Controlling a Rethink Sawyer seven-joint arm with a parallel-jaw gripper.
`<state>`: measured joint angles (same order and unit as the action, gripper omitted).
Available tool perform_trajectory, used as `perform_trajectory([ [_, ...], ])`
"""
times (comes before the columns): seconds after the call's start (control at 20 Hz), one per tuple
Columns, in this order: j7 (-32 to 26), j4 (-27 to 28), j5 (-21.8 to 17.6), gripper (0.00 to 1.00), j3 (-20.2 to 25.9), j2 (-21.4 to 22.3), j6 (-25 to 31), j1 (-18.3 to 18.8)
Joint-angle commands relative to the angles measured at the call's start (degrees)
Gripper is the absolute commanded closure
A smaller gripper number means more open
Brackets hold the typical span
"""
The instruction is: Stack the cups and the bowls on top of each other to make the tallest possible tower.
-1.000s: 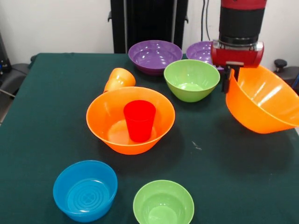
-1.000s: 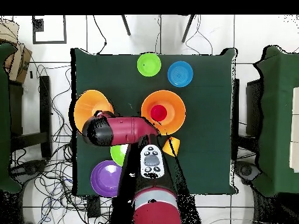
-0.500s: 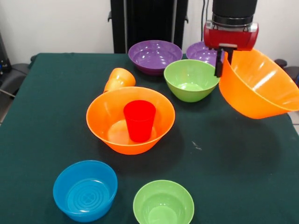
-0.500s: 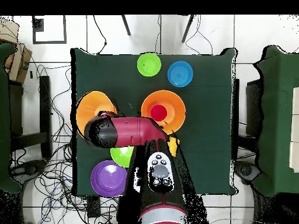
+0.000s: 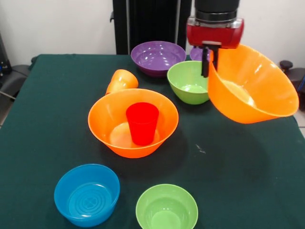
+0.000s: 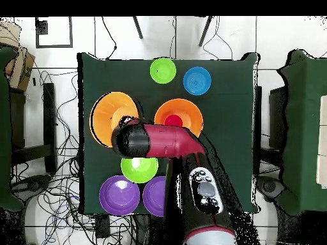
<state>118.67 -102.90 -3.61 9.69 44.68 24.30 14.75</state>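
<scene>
Clamped on the rim of a large orange bowl (image 5: pixel 250 88), the gripper (image 5: pixel 208 59) holds it tilted and clear of the table (image 5: pixel 248 171), beside the medium green bowl (image 5: pixel 188 82). Another orange bowl (image 5: pixel 112 125) sits mid-table with the red cup (image 5: pixel 142 122) upright inside it. An orange cup (image 5: pixel 121 80) lies tipped just behind.

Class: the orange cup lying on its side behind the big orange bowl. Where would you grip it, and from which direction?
Probably across its ridged body, coming straight down. The orange cup lies tipped, so its rim isn't facing up, and the orange bowl crowds its front side.
</scene>
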Motion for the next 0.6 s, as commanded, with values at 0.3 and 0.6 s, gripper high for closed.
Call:
perform_trajectory([
  [0.3,-10.73,-15.74,-5.28,1.00,18.38,3.23,-1.77,18.74],
  [0.6,-8.73,-26.66,-6.93,1.00,24.47,10.22,-4.65,27.98],
])
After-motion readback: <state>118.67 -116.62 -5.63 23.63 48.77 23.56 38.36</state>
